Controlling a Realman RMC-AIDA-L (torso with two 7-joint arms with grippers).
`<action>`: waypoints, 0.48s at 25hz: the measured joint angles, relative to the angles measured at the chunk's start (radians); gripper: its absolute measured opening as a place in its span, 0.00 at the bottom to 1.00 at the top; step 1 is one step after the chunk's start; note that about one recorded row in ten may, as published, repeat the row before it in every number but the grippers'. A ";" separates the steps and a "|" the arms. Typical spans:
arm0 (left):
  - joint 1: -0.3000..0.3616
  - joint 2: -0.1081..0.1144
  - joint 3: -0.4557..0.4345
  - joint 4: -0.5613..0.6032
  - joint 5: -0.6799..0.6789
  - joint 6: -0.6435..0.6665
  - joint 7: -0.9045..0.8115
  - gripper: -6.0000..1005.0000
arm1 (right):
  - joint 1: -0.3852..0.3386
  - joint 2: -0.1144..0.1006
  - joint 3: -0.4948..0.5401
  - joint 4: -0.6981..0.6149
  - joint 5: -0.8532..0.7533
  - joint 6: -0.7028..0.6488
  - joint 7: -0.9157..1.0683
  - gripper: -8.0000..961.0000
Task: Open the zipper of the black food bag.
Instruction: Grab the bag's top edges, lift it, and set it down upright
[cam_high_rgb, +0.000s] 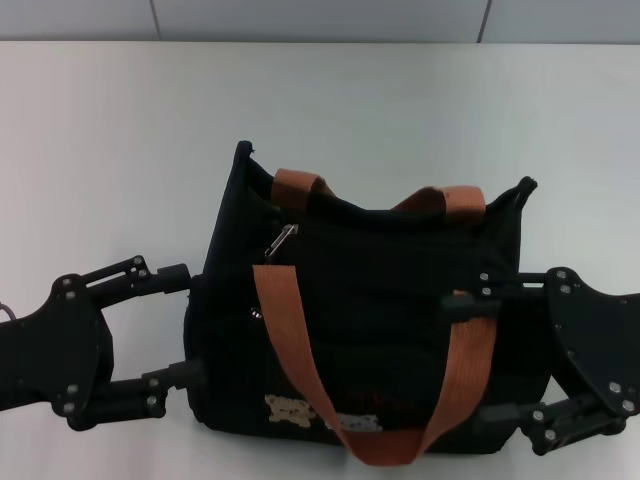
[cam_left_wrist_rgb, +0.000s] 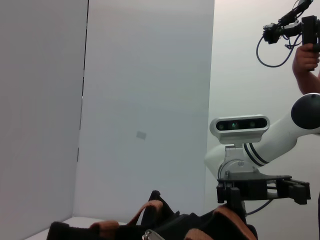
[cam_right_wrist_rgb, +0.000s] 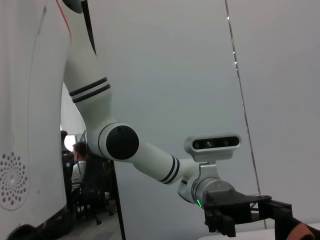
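The black food bag (cam_high_rgb: 370, 300) stands mid-table, its two orange-brown handles (cam_high_rgb: 300, 350) draped over the top and front. The zipper's silver pull tab (cam_high_rgb: 283, 240) lies near the bag's back left corner; a tiny round stud (cam_high_rgb: 255, 313) sits lower down. My left gripper (cam_high_rgb: 190, 322) is open, fingers spread against the bag's left side wall. My right gripper (cam_high_rgb: 470, 360) is open too, its fingers reaching over the bag's right side. The left wrist view shows the bag's top (cam_left_wrist_rgb: 165, 227) and the right gripper (cam_left_wrist_rgb: 260, 190) beyond it.
The white table (cam_high_rgb: 100, 150) extends to the left, right and behind the bag, ending at a grey wall. In the left wrist view a person's hand (cam_left_wrist_rgb: 306, 55) holds a device high up. The right wrist view shows the left arm (cam_right_wrist_rgb: 150, 155) and the robot's body.
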 joint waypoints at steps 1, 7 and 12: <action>-0.001 -0.001 -0.001 0.000 0.000 0.000 0.000 0.81 | 0.000 0.001 0.000 -0.001 0.000 0.002 0.000 0.84; -0.011 -0.006 0.001 -0.006 0.000 -0.003 0.002 0.80 | 0.000 0.006 0.001 -0.004 0.004 0.008 0.001 0.84; -0.013 -0.007 -0.001 -0.007 0.000 -0.004 0.003 0.80 | 0.000 0.006 0.004 -0.004 0.005 0.010 0.001 0.84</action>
